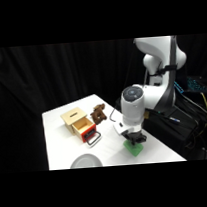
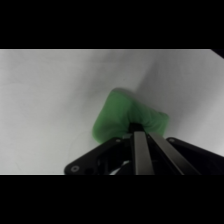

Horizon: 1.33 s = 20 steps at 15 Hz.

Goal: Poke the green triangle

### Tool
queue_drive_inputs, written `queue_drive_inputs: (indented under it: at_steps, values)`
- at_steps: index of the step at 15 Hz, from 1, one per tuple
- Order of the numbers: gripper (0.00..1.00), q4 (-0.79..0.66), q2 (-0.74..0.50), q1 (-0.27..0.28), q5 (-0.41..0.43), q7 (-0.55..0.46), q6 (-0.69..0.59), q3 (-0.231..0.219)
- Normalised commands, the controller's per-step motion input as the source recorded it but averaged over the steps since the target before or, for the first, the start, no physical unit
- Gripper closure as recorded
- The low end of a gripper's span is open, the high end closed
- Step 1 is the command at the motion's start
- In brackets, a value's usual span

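The triangle (image 1: 134,148) is found near the front edge of the table (image 1: 59,144), well apart from the wooden box (image 1: 76,121) and the brown toy (image 1: 98,114). It is judged light and soft, a small cushion-like piece that may skid on the bare top if it is pushed sideways. No hold is needed for a poke; its upper face is best pressed straight down, near the middle, so that it is not tipped.

In the wrist view the triangle (image 2: 125,117) is seen directly under the claw (image 2: 136,129), whose fingers appear closed together into one tip resting on, or just above, the piece's near face. Actual contact cannot be confirmed.
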Motion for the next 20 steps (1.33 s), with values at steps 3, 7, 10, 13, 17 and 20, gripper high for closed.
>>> queue_drive_inputs:
  at_steps: [3,7,10,13,17,20]
  values:
    - [0.92,-0.14,-0.43,0.016,-0.013,0.07,-0.18,0.005]
    - [0.42,-0.15,-0.51,-0.004,0.009,0.08,-0.24,-0.002]
    - [0.08,-0.09,-0.49,-0.042,0.107,0.02,-0.36,0.006]
    - [0.0,-0.04,-0.45,-0.045,0.075,0.03,-0.32,-0.03]
    - [0.0,0.01,-0.35,-0.031,0.123,0.01,-0.29,-0.022]
    - [0.0,0.05,-0.23,-0.005,0.067,0.09,-0.25,-0.003]
